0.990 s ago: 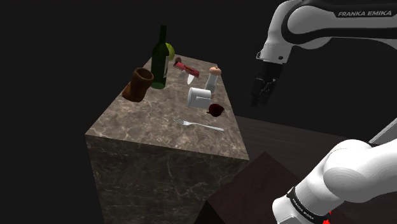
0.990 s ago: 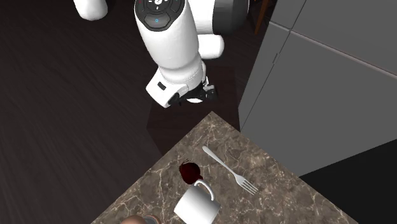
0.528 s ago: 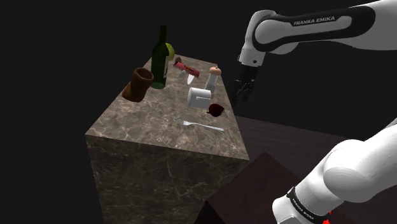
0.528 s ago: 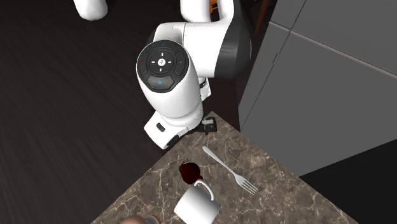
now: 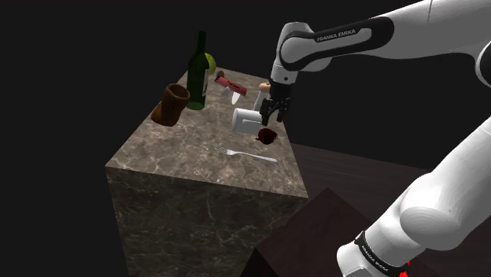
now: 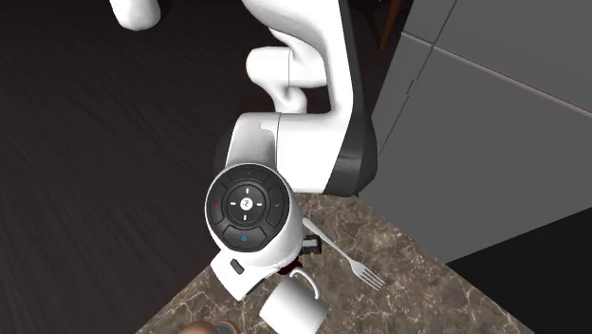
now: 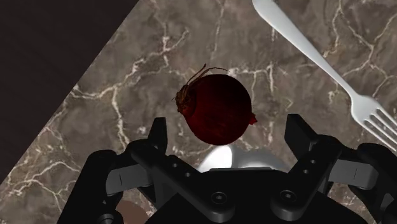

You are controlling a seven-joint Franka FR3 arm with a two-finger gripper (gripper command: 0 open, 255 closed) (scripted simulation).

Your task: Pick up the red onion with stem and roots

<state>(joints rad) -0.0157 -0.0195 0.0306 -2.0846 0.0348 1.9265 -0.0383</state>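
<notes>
Lettering on arm [image 5: 338,35]: FRANKA EMIKA. Wide-open jaws hang over dark red onion [image 7: 219,109], not touching. Onion sits on veined stone bench [image 7: 127,95], just beside white mug [image 5: 246,120] lying sideways.

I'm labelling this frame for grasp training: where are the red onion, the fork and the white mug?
red onion [image 7: 219,109], wrist view, middle of its dark red body.
fork [image 7: 305,49], wrist view, on its handle.
white mug [image 5: 246,120], shoulder view, on its side wall.

You see a dark red onion [image 7: 219,109], a brown counter [image 7: 140,83] veined in white, a silver fork [image 7: 364,107], a white mug [image 5: 246,120] and a dark green bottle [image 5: 197,75].
</notes>
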